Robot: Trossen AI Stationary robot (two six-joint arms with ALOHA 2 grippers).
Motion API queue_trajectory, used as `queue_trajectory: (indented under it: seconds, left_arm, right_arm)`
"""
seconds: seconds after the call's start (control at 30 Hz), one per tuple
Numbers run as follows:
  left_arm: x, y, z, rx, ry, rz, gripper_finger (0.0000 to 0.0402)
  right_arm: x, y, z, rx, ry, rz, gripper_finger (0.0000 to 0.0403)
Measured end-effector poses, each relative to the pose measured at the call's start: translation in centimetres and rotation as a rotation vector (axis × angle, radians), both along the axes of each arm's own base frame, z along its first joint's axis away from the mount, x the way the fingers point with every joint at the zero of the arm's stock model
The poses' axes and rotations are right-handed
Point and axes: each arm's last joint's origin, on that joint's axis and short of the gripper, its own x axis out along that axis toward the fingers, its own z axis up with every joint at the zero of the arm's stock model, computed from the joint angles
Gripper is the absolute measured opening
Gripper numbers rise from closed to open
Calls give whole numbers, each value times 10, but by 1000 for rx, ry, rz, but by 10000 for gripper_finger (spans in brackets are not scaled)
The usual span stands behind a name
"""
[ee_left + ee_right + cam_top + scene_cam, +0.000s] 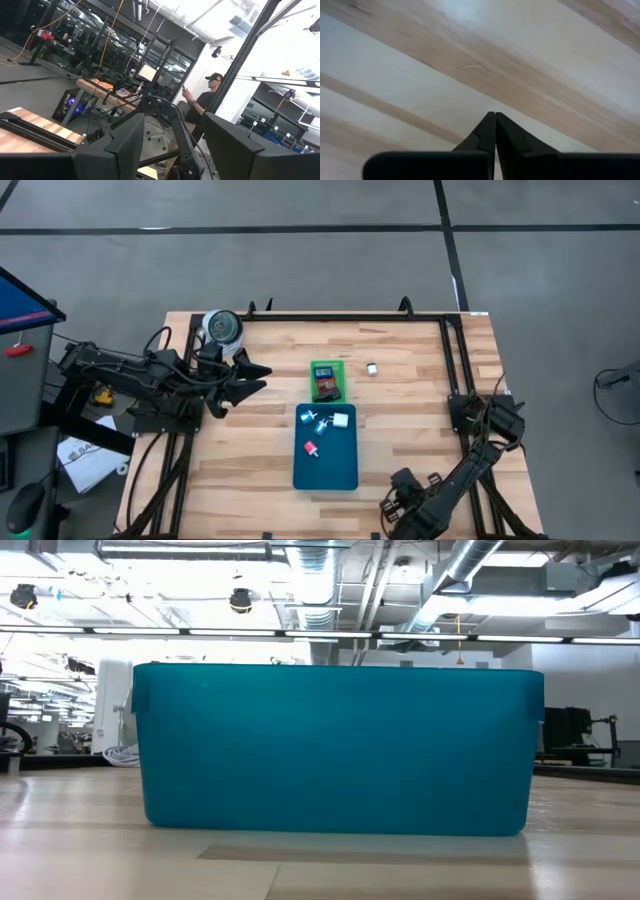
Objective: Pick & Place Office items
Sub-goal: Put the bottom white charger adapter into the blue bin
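In the high view the teal tray lies at mid-table. It holds a white piece, two blue-and-white pieces and a red piece. The small green tray beyond it holds red and black pieces. One small whitish piece lies on the bare wood to its right. My left gripper is open, raised left of the green tray and pointing right. My right gripper is shut, pointing down at bare wood near the table's near edge, right of the teal tray.
A round white-and-grey object stands at the table's far left corner. Black frame rails run along the table's sides. The teal tray's wall fills the low view. A person stands in the room beyond, seen in the left wrist view.
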Motion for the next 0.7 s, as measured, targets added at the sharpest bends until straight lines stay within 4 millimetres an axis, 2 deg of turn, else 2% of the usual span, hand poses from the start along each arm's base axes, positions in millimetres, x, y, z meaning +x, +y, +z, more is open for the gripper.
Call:
queue_trajectory:
  seconds: [0.2,0.33,0.47,0.7]
  left_arm:
    - [0,0,0,0,0,0,199]
    - [0,0,0,0,0,0,199]
    - [0,0,0,0,1,-1,199]
    - [0,0,0,1,0,-4,199]
  right_arm:
    - [-13,1,27,-6,-116,-43,19]
    - [-30,-1,47,-6,-112,-78,48]
    - [-48,0,58,1,-53,-64,103]
    - [-71,10,57,68,169,26,239]
